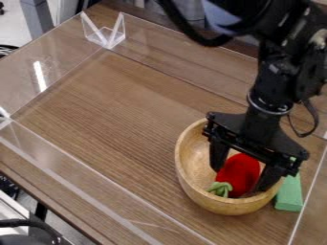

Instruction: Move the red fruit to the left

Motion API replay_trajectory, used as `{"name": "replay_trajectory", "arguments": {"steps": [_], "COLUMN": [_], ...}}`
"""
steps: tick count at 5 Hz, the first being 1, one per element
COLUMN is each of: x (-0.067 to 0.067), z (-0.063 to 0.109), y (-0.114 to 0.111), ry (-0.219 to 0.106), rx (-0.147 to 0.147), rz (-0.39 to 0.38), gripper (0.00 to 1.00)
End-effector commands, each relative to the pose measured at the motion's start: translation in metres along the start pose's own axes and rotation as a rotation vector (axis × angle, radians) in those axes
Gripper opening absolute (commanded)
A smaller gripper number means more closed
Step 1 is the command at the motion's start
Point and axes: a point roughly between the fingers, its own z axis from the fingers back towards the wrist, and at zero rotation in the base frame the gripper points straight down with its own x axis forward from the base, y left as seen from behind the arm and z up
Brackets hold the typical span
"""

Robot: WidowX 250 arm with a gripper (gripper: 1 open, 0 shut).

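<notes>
The red fruit (238, 174), matte with a green leafy stem at its lower left, lies inside the wooden bowl (192, 165) at the right front of the table. My black gripper (248, 168) points straight down over the bowl and is open. One finger (219, 158) stands left of the fruit, the other at its right, so the fruit sits between them. Whether the fingers touch the fruit I cannot tell. The arm hides the bowl's far rim.
A flat light-green block (292, 194) lies against the bowl's right side near the table edge. Clear acrylic walls (52, 67) ring the wooden tabletop (115, 115), with a clear bracket (105, 32) at the far corner. Bare wood stretches left of the bowl.
</notes>
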Motion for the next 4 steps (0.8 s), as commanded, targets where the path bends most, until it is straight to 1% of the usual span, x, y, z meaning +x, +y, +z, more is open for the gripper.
{"name": "replay_trajectory", "arguments": {"steps": [1, 2, 4], "x": [0.004, 0.004, 0.02], "z": [0.009, 0.007, 0.003], "y": [-0.003, -0.005, -0.01], "ry": [-0.078, -0.102, -0.129], "rx": [-0.031, -0.032, -0.029], "rz": [-0.074, -0.131, -0.145], "gripper": [1.0, 1.0, 1.0]}}
